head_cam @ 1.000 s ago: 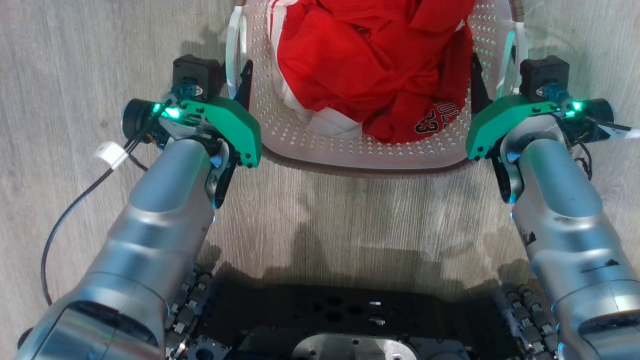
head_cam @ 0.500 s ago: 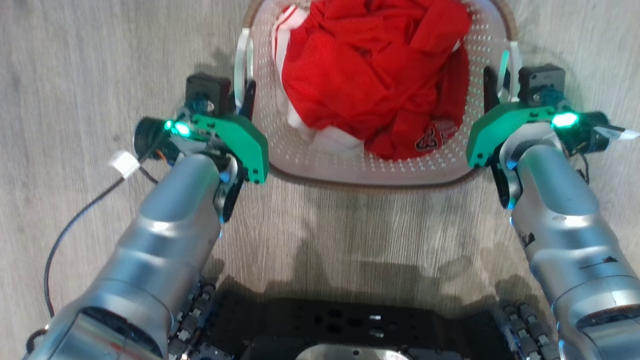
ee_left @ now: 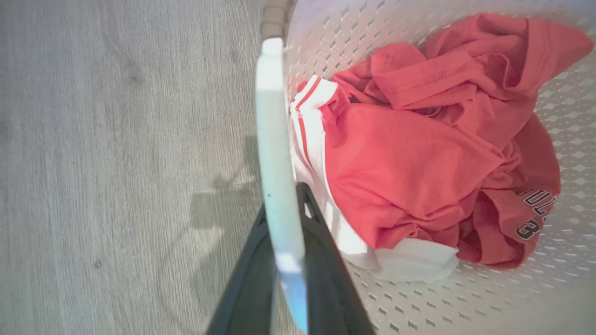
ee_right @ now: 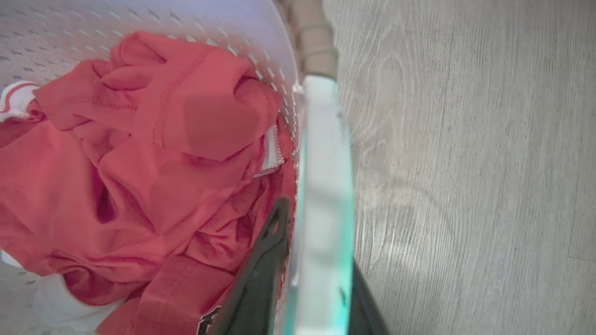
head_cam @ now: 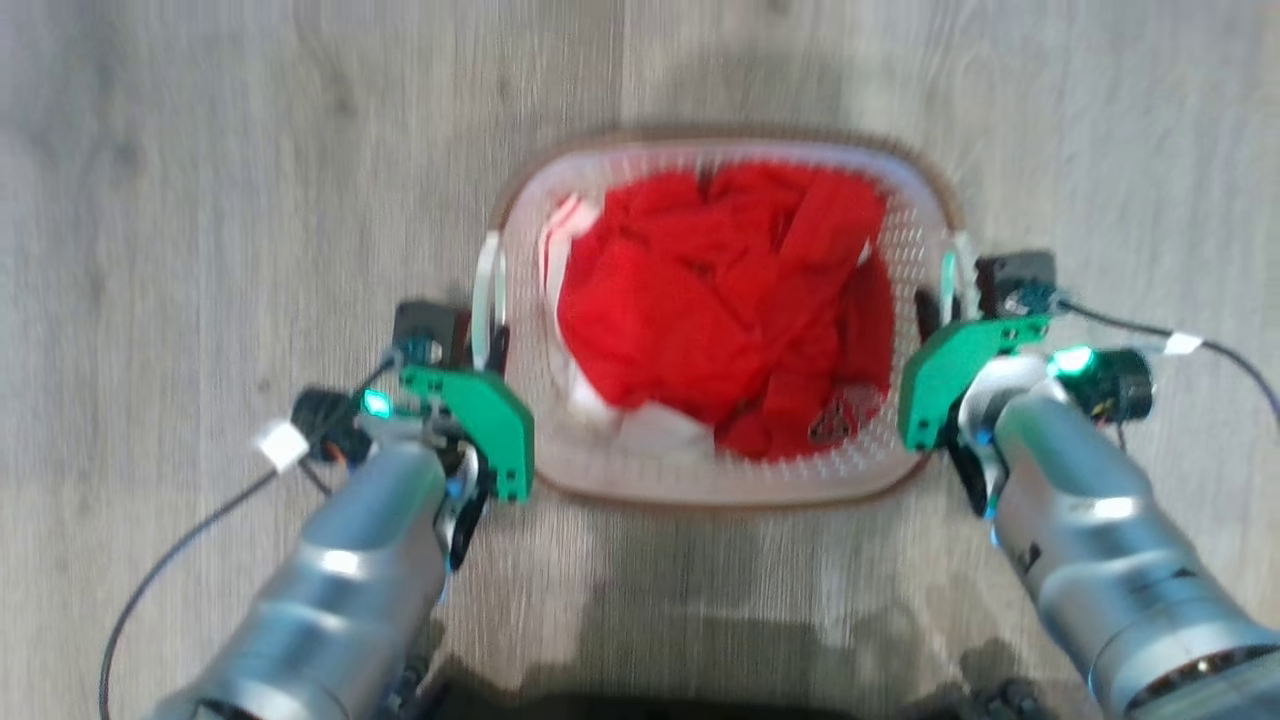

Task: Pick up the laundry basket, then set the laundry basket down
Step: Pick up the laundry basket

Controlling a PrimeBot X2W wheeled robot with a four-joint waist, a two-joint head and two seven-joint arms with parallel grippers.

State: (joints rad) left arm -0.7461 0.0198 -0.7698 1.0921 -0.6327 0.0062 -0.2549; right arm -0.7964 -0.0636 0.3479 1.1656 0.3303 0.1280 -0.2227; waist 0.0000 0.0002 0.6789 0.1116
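Note:
The laundry basket (head_cam: 722, 496), white perforated plastic with a brown rim, sits between my two arms with red and white clothes (head_cam: 720, 310) heaped inside. My left gripper (head_cam: 488, 335) is shut on its left white handle (ee_left: 272, 139), one dark finger on each side of the handle. On the other side, my right gripper (head_cam: 945, 295) is shut on the right handle (ee_right: 323, 186), with one finger (ee_right: 267, 260) inside the basket against the red cloth (ee_right: 139, 177). Whether the basket touches the floor I cannot tell. The head view is blurred.
Grey wood-plank floor (head_cam: 200, 200) lies all around the basket. A black cable with a white tag (head_cam: 280, 445) hangs from my left wrist, and another tagged cable (head_cam: 1182, 343) from my right. My dark base (head_cam: 640, 708) edges the bottom of the head view.
The whole head picture has shifted: the camera moved. The basket, cut off at the top before, now shows whole, smaller and lower. Both grippers stay on the handles.

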